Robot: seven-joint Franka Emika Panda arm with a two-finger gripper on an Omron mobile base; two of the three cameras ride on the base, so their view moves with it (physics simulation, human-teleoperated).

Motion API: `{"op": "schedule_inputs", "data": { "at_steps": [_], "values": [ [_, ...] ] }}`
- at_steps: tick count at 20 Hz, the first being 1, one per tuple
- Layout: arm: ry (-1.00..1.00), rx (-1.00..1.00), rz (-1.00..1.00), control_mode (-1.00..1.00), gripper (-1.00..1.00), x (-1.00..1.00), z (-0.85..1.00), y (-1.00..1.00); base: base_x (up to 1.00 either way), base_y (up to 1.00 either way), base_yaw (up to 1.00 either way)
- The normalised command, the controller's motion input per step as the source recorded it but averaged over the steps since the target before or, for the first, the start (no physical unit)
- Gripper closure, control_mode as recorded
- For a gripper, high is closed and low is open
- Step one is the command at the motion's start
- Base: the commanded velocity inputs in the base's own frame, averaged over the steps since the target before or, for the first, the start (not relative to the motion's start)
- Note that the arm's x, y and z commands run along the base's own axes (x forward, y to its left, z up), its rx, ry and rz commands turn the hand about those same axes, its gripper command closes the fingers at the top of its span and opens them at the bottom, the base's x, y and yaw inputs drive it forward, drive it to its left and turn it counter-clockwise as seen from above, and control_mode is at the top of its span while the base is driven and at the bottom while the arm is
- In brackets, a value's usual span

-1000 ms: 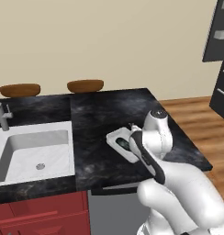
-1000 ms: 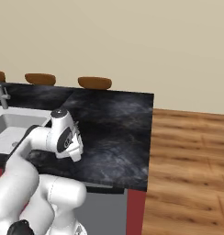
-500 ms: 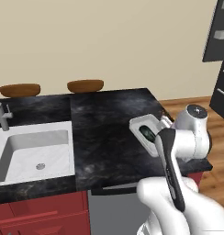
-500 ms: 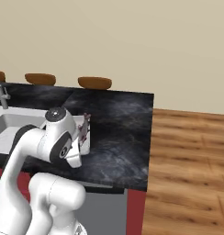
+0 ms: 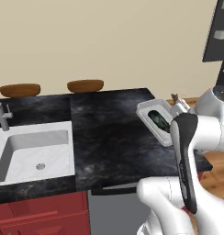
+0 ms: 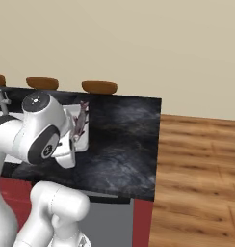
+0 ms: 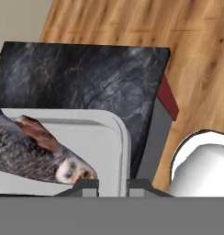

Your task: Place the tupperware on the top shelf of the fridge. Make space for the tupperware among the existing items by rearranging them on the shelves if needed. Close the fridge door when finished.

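Observation:
The tupperware is a shallow white tub with dark green and reddish food. It hangs tilted above the right end of the black counter. My gripper is shut on its right rim. In the right base view the tupperware shows just past my arm's wrist. The hand view looks along the tupperware, with my gripper pinching its white rim. A tall dark unit with pale bands stands at the far right; I cannot tell whether it is the fridge. The top shelf is out of view.
A white sink with a faucet is set in the counter's left part. Three brown stools stand behind the counter. Wooden floor lies to the right of the counter's end.
My arm has swung to the right, lifting the tupperware off the counter's front part and carrying it to the counter's right end. The gripper stays shut on it.

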Motion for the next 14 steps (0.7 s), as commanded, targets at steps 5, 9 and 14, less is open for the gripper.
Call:
{"op": "schedule_inputs", "data": {
  "at_steps": [5, 9, 14],
  "values": [
    [-0.21, 0.00, 0.01, -1.00, 1.00, -0.38, 0.35, 0.03, 0.00, 0.00, 0.00],
    [0.00, -0.01, -0.01, 1.00, 1.00, 0.03, 0.06, 0.23, 0.02, 0.01, 0.00],
    [0.00, 0.00, 0.00, 1.00, 1.00, 0.00, 0.00, 0.00, -0.50, -0.05, -0.04]
  ]
}}
